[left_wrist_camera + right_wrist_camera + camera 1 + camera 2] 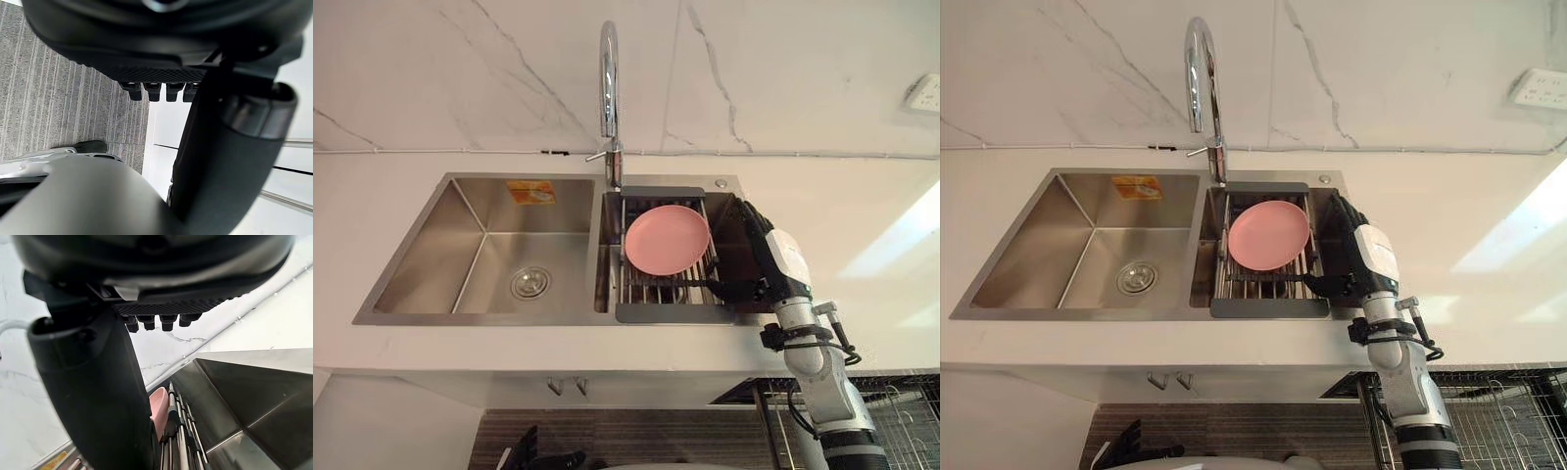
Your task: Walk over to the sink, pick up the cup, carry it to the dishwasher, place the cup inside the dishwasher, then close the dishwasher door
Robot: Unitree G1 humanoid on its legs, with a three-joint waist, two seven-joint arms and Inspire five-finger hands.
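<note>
While our right hand (759, 245) hangs at the right end of the sink (411, 274) with fingers (744, 211) straight, loosely spread and holding nothing, the pink plate (666, 238) on the drying rack (666, 311) sits just beside its thumb. We cannot tell where the cup is; our left hand (161, 68) hangs above the floor (58, 98), fingers relaxed and empty
</note>
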